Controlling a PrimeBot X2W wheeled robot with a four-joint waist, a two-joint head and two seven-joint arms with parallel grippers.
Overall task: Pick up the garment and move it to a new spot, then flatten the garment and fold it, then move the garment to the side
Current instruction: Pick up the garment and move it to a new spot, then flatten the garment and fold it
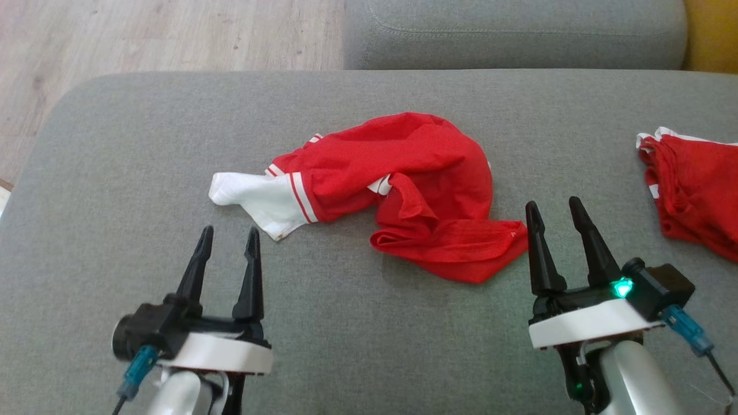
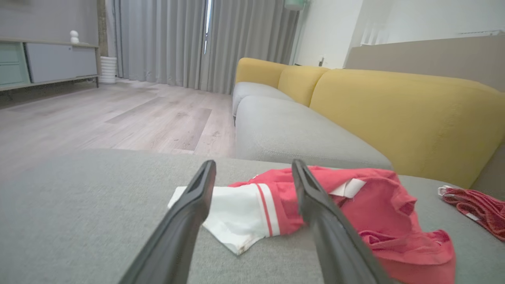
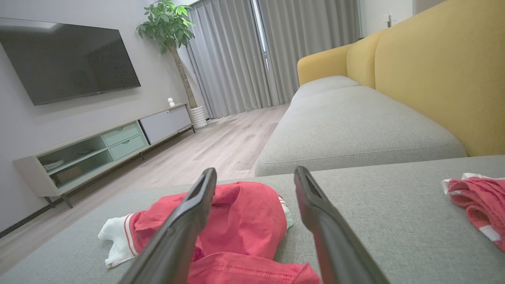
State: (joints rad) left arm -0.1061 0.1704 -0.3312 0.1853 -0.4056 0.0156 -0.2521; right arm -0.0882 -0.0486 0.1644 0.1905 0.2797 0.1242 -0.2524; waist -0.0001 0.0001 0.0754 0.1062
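Lying crumpled mid-frame in the head view, the red-and-white garment (image 1: 398, 190) rests on the grey cushion (image 1: 346, 346); the left gripper (image 1: 229, 231), lower left, and the right gripper (image 1: 553, 203), lower right, are spread and empty. The left wrist view shows the garment at lower centre beyond parted fingers. The right wrist view has it lower left.

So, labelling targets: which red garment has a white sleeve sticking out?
The central garment, its white sleeve spread toward the left pincer. The right-edge garment shows just white trim.

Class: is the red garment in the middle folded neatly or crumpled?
Crumpled. The red garment lies bunched in uneven folds, one white sleeve sticking out.
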